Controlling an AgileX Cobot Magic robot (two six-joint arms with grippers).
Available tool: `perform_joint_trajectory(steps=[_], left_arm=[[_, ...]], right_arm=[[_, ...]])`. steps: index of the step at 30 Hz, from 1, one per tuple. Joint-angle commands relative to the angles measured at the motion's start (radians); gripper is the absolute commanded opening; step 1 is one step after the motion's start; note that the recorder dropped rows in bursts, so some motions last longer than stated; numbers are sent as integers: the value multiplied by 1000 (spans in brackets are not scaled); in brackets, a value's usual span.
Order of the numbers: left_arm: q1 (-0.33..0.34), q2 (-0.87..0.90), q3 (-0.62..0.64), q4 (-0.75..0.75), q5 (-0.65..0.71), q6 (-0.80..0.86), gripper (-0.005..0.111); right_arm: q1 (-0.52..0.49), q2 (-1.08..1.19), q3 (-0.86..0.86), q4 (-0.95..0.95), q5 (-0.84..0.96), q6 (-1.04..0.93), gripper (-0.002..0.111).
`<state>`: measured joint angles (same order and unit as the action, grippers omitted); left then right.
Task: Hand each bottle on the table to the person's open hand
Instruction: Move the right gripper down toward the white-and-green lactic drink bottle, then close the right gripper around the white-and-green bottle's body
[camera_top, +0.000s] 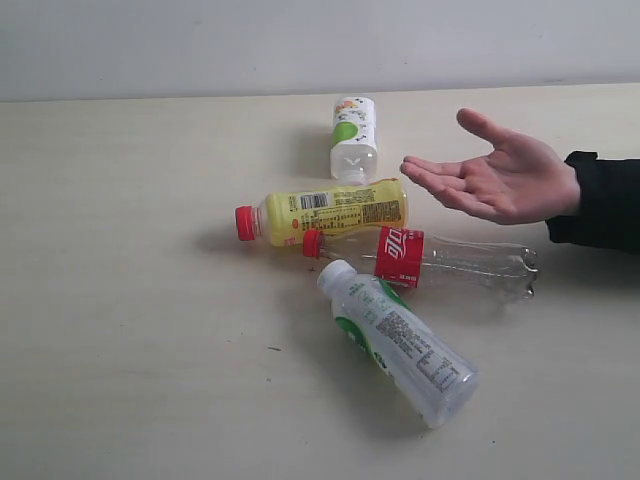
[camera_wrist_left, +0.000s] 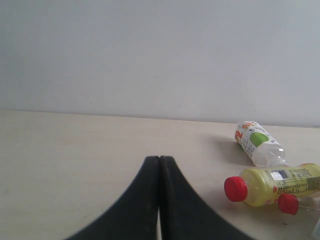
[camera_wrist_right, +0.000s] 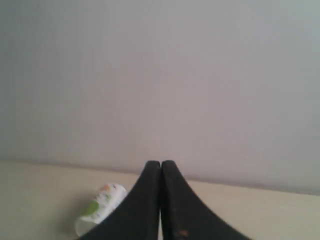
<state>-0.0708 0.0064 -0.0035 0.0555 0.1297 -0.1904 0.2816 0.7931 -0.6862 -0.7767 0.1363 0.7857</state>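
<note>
Since the yellow plastic bottle (camera_top: 335, 210), clear slim bottle (camera_top: 430, 257) and both white-capped bottles (camera_top: 400, 340) (camera_top: 353, 137) lie on the pale wood-grain tabletop (camera_top: 120, 300) beside the person's open hand (camera_top: 500, 180), with left pincer (camera_wrist_left: 159, 165) and right pincer (camera_wrist_right: 160, 167) pressed together empty, every handover looks not yet done.

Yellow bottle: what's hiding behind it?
In the exterior view, a small bottle with a green-and-white label lies behind the yellow bottle, its clear end pointing at it, on the pale table. Whether they touch is unclear, because the yellow bottle covers that gap.
</note>
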Motion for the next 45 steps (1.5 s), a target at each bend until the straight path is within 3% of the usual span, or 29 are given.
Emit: perform_joint_trajectory(steps=[1, 4, 7, 10, 17, 23, 32, 36, 41, 45], left_arm=[[1, -6, 3, -8, -1, 1, 0], [1, -6, 3, -8, -1, 1, 0], [1, -6, 3, -8, -1, 1, 0], [1, -6, 3, -8, -1, 1, 0], [1, -6, 3, -8, -1, 1, 0], [1, -6, 3, -8, -1, 1, 0], [1, -6, 3, -8, -1, 1, 0], [1, -6, 3, -8, -1, 1, 0], [1, -6, 3, -8, -1, 1, 0], [1, -6, 3, -8, -1, 1, 0]], right_arm=[[71, 215, -145, 25, 335, -268, 0], [98, 323, -249, 173, 545, -456, 0], [103, 469, -379, 455, 792, -779, 0], [103, 546, -419, 636, 926, -991, 9], [103, 651, -424, 963, 1021, -1099, 47], [103, 716, -424, 1229, 1068, -1235, 57], [103, 727, -424, 1262, 1067, -1220, 55], [120, 730, -428, 1297, 1085, -1218, 64], [258, 739, -430, 1231, 1059, -1218, 66], [376, 775, -430, 1009, 995, -1110, 74]])
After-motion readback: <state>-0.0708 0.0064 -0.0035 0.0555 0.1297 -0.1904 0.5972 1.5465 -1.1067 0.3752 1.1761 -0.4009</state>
